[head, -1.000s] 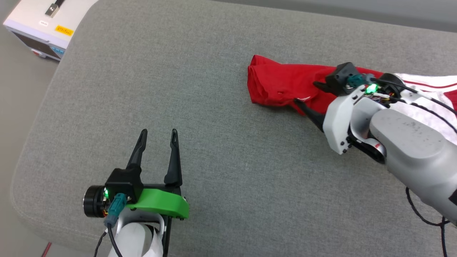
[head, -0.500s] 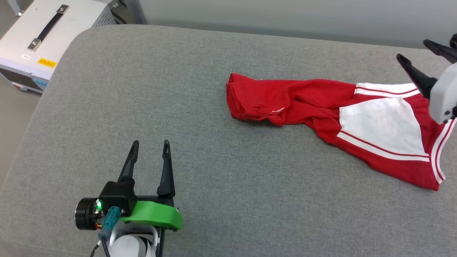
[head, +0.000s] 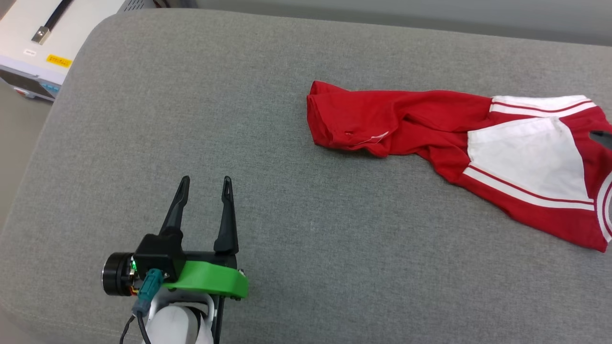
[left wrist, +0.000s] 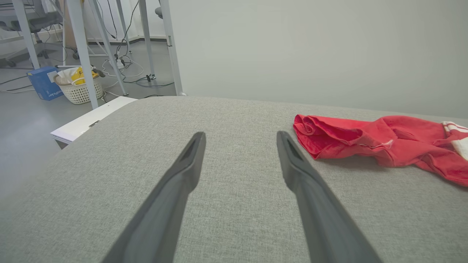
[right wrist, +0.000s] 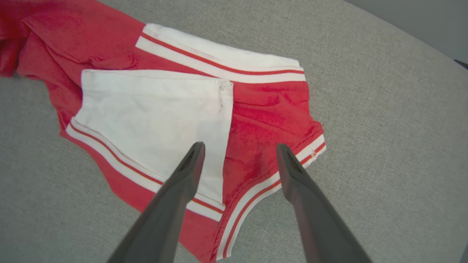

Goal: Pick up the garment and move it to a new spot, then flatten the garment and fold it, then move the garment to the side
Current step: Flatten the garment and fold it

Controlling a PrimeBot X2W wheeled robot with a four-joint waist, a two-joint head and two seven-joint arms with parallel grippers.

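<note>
Off the bunched end of the garment (head: 430,119), my right tool (right wrist: 240,147) now hangs wide, empty, over its striped trim (right wrist: 305,155). I'd pinch deep there, catching both layers. My left tool (head: 206,180) idles wide, well apart from the garment.

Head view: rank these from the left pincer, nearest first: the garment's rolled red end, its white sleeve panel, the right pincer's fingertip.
From the left pincer:
1. The rolled red end, ahead and to its right, mid-cushion.
2. The white sleeve panel, farther right.
3. The right pincer's fingertip, at the view's right edge.
</note>
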